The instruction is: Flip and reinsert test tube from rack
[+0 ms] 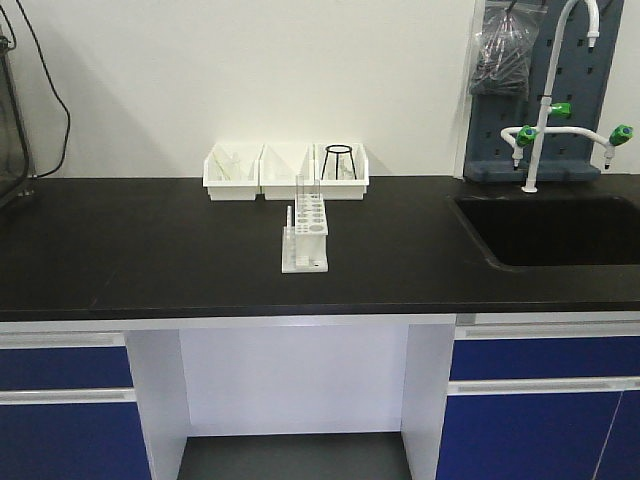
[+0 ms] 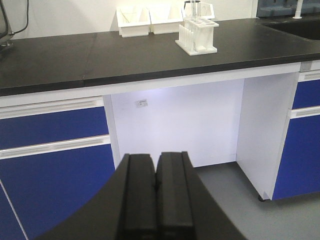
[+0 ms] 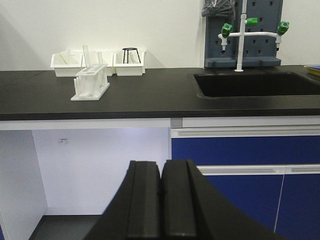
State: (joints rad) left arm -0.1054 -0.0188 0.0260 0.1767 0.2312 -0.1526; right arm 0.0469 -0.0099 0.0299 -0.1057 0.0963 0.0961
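The small white rack (image 1: pixel 305 234) stands near the middle of the black counter. It also shows in the left wrist view (image 2: pixel 197 36) and the right wrist view (image 3: pixel 90 82). A clear test tube (image 1: pixel 302 190) stands upright in its far holes, and shows in the right wrist view (image 3: pixel 86 54) too. My left gripper (image 2: pixel 156 165) is shut and empty, in front of the cabinets, about level with the counter top. My right gripper (image 3: pixel 162 172) is shut and empty, also in front of the bench. Neither gripper shows in the front view.
White open-front bins (image 1: pixel 286 170) stand behind the rack by the wall, one holding a black wire stand (image 1: pixel 339 160). A sink (image 1: pixel 545 230) with a white tap (image 1: pixel 545 100) lies at the right. Blue cabinet drawers (image 2: pixel 52 150) flank a knee recess under the counter.
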